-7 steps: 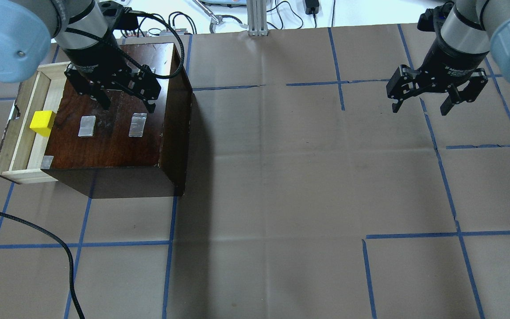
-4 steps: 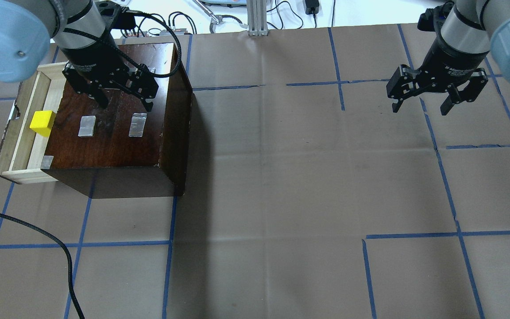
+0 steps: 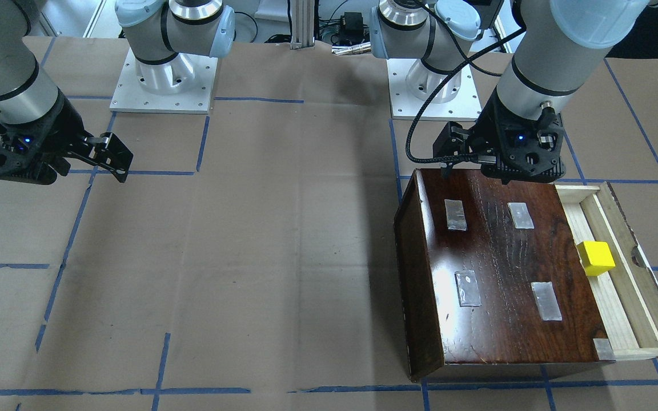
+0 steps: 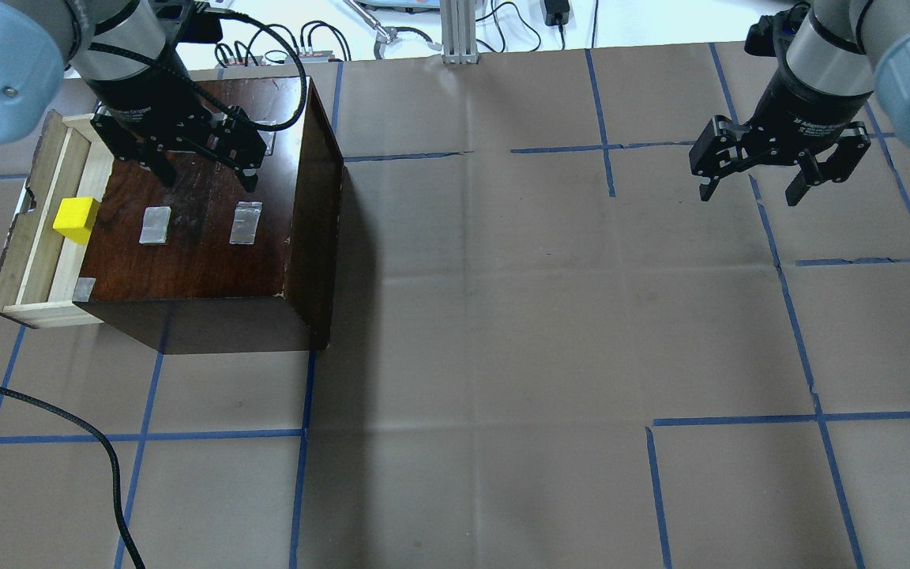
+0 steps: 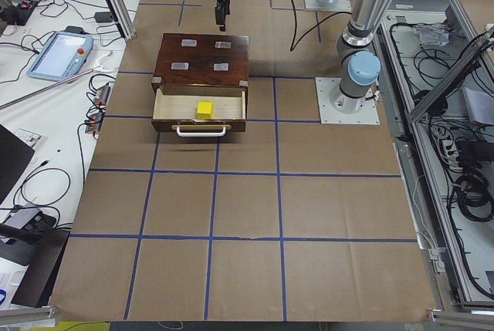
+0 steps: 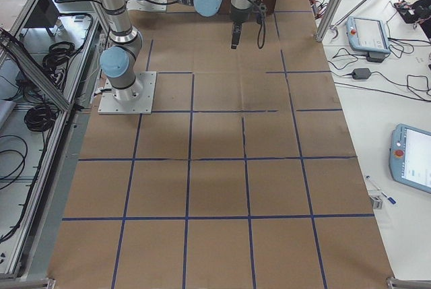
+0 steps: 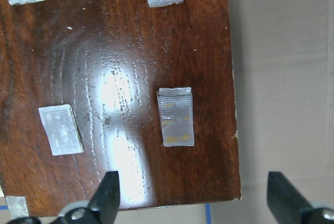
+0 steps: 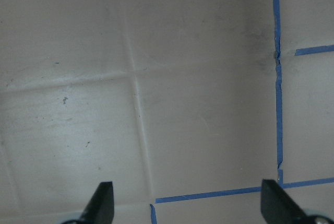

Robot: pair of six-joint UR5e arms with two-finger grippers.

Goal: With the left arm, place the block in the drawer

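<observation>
The yellow block lies in the pulled-out pale wood drawer of the dark brown box, close to the box's front face. It also shows in the front-facing view and the left exterior view. My left gripper hangs open and empty above the far part of the box's top, apart from the block. In the left wrist view the box top with its taped patches and some bare brown paper show below it. My right gripper is open and empty over bare brown paper at the far right.
The box top carries several grey tape patches. A loose black cable hangs in the air at the near left of the top view. An aluminium post and cables stand past the far edge. Blue tape lines grid the brown paper.
My left gripper has moved left and toward the far edge over the box top, still open. The block, the drawer and the right arm have not moved.
</observation>
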